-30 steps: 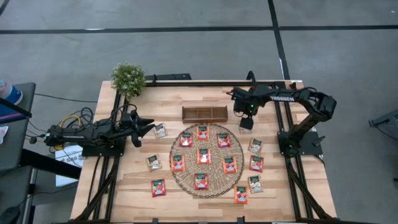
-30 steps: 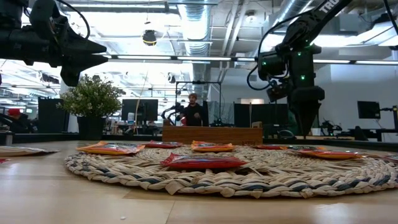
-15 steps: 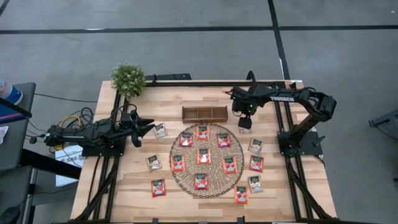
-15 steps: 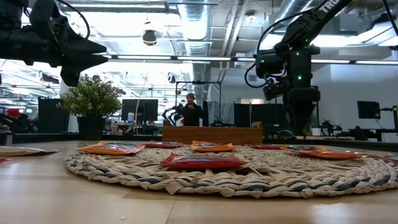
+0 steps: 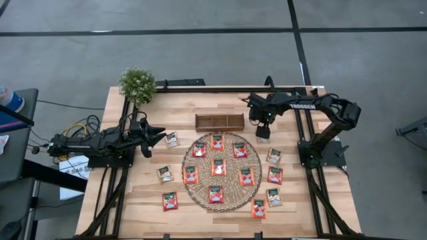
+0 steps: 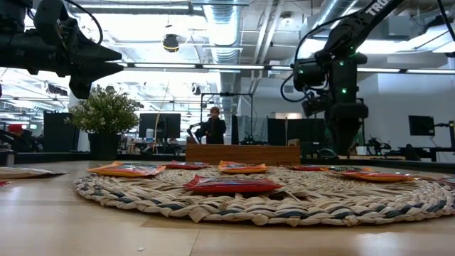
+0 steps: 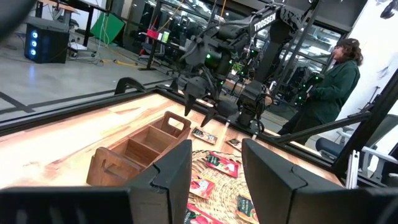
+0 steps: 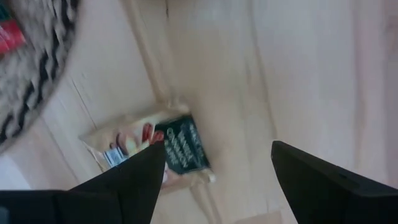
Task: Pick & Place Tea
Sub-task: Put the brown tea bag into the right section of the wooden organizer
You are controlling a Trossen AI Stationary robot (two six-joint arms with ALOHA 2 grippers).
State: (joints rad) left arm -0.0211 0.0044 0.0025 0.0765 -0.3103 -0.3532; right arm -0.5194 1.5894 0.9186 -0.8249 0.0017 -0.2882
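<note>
Wooden desk point(image 5: 147, 200): tray point(image 5: 219, 121) looks empty, every tea bag point(image 5: 218, 167) unplaced; right gripper point(image 5: 264, 135) and left gripper point(image 5: 160, 137) jaws open, holding nothing.

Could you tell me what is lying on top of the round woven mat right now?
Seven red-orange tea sachets lie flat on the woven mat, one at its centre, six ringed around. Whatever lies under the mat is covered.
</note>
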